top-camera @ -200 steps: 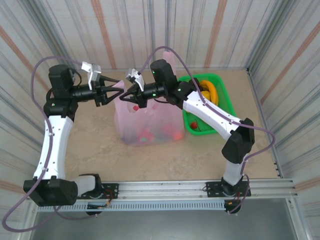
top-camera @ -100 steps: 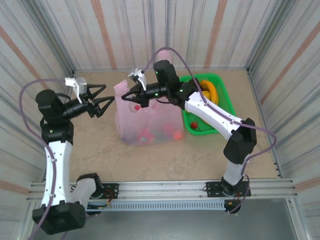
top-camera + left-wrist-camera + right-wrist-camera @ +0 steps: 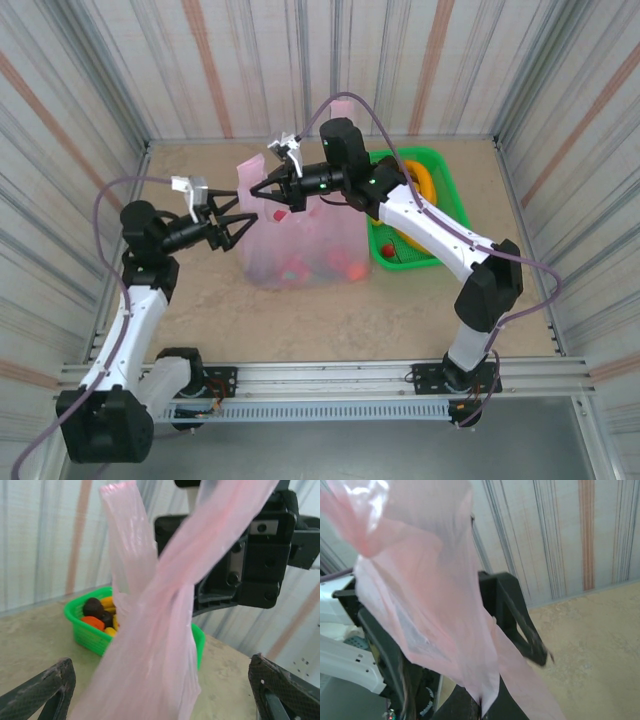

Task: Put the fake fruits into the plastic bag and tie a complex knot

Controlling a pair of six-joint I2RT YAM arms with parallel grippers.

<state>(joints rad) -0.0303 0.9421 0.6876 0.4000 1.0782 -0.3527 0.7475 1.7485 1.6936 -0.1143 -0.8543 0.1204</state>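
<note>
Top external view: at the left of the worktop the left fingers are spread wide apart and hold nothing, their tips pointing right, just beside the upper left edge of the plastic bag. The bag stands upright near the middle of the worktop, and red fruits show through its thin pink film at the bottom. In the left wrist view the two handle strips rise between the open fingers without touching them; the strips cross over each other in one loose twist. Above the bag's far left corner the right fingers are pressed together on one strip, and the right wrist view shows the pink film running down into their tips. To the right of the bag, just beside it, sits a green tray with yellow bananas in it. The left wrist view also shows dark and orange pieces in the tray.
</note>
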